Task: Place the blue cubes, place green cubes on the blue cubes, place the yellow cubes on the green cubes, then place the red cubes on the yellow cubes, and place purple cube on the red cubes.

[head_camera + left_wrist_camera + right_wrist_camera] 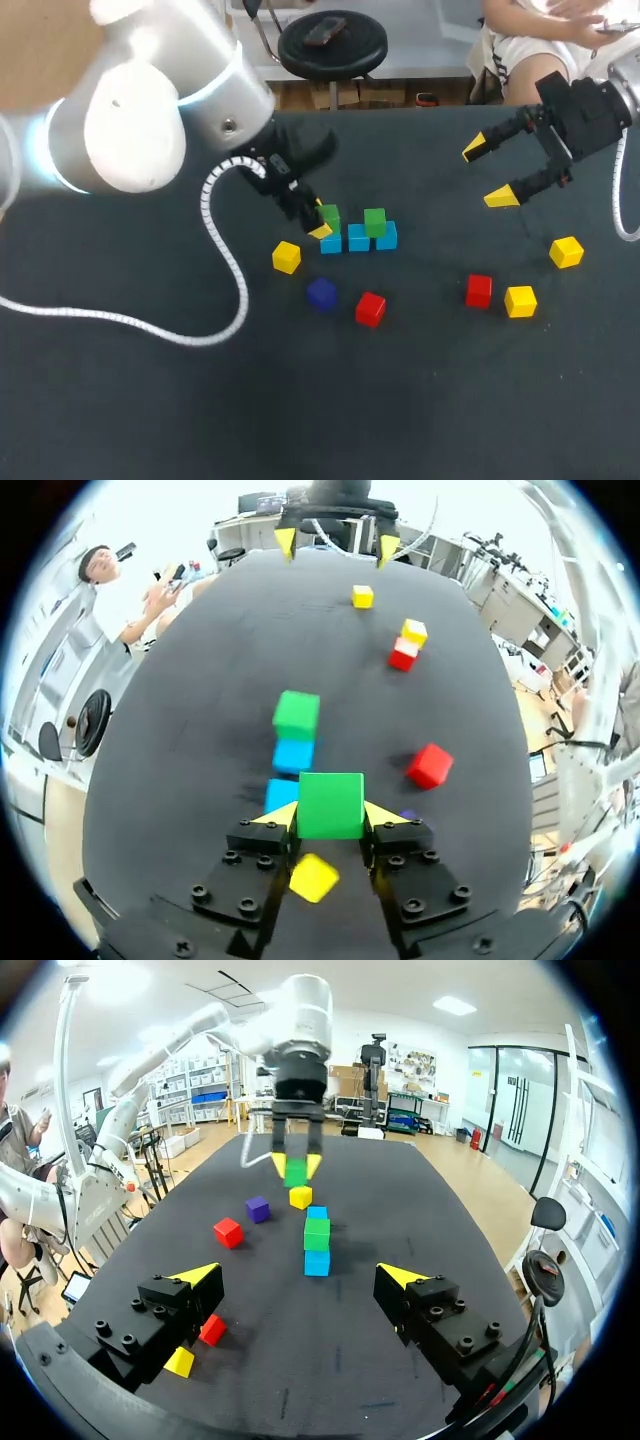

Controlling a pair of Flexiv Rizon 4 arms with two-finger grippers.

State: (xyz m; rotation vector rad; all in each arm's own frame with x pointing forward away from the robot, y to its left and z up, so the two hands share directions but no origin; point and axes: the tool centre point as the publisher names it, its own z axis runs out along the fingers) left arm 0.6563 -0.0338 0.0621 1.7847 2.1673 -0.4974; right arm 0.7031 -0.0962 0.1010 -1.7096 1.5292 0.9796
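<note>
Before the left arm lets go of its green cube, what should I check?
1. Left gripper shut on the held green cube: ok.
2. Blue cubes in a row with small gaps: ok.
3. Other green cube sitting on the blue cubes: ok.
4. Held green cube resting flat on a blue cube: not yet.
5. Right gripper open, well away from the blue cubes: ok.
6. Yellow cubes lying free to pick: ok.

High rear head view; opposed wrist views sharing blue cubes (293, 755)
</note>
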